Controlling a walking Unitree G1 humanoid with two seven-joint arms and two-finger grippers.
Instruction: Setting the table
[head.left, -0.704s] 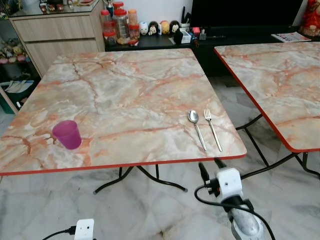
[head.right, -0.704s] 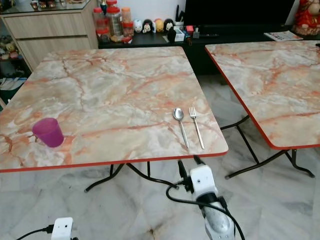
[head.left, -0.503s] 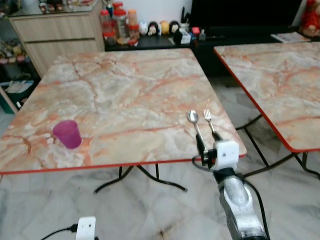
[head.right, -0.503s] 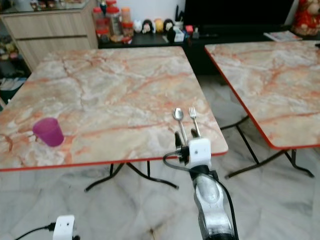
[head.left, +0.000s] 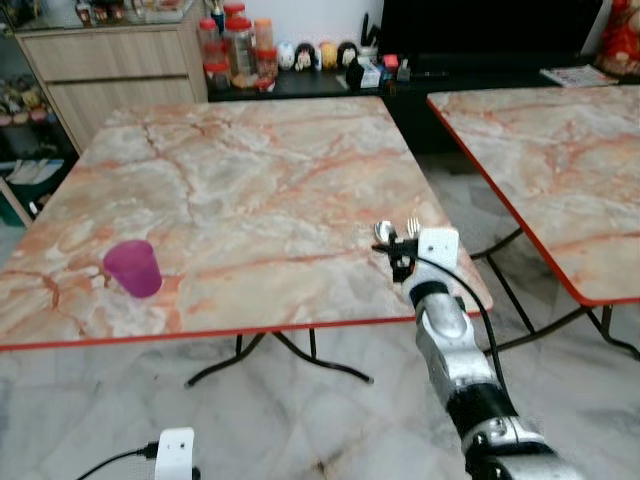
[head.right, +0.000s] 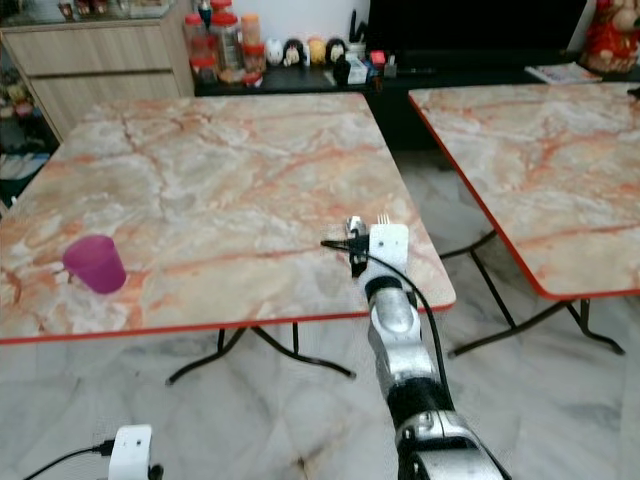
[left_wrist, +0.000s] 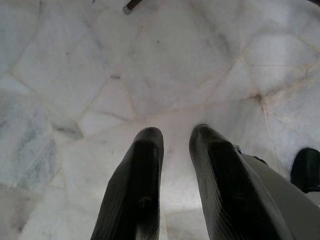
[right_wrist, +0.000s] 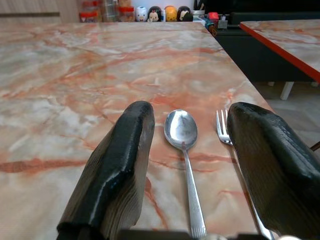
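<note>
Right wrist view shows right claw (right_wrist: 187, 165) spread, straddling spoon (right_wrist: 183, 145) beside fork (right_wrist: 223, 131).

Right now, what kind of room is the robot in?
Probably a home's living or dining room: two marble-patterned folding tables, a dark TV console with little toys, and a wooden cabinet. A spoon lies between the right end effector fingers.

One spoon (right_wrist: 182, 131), one fork (right_wrist: 223, 130), one cup (head.left: 133, 268), two tables (head.left: 240, 190)
</note>
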